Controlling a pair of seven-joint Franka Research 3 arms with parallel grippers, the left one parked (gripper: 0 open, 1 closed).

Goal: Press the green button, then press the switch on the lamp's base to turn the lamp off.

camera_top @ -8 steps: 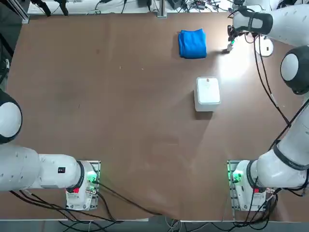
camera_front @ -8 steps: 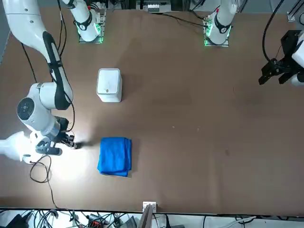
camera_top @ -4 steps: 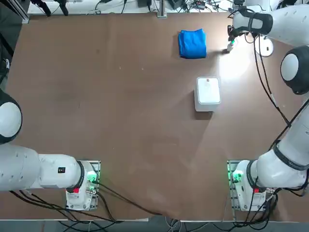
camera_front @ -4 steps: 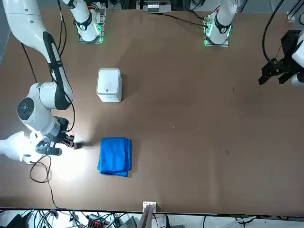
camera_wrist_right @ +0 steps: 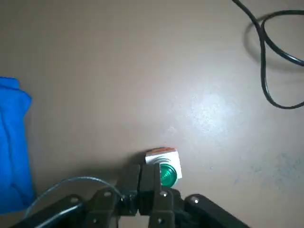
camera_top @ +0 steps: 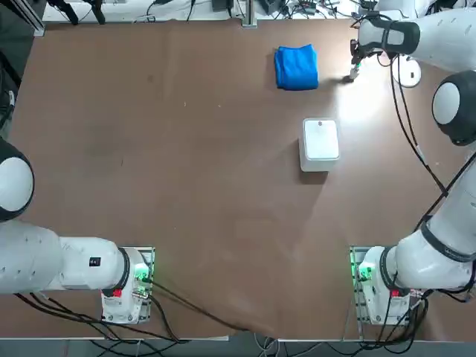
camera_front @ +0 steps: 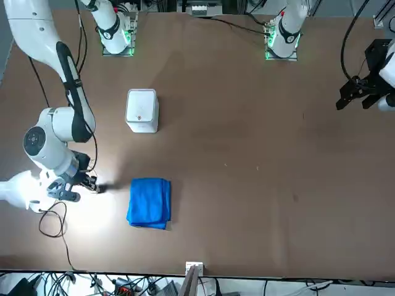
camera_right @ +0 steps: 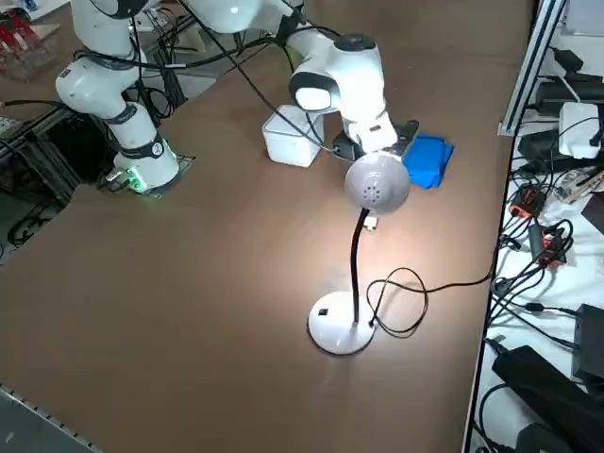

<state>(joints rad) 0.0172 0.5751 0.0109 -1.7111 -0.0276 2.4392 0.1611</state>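
Reviewer: State of the right gripper?

Inspector: Fingers together, nothing held. In the top view it sits at the upper right; in the wrist view the tips are just beside the green button. Contact cannot be confirmed.

Reviewer: Principal hazard?

Inspector: A miss. The tips appear offset from the green cap, so a straight descent could strike the housing's edge, tilting the button or sliding it off unpressed.

Reviewer: And afterwards?

Inspector: The lamp's base lies right of centre, in the lower half of the side view, its switch a small dark mark. The head overhangs on its neck; a low approach could knock it. The looped cable beside the base could snag and drag the lamp. An off-centre press might merely skid the disc.
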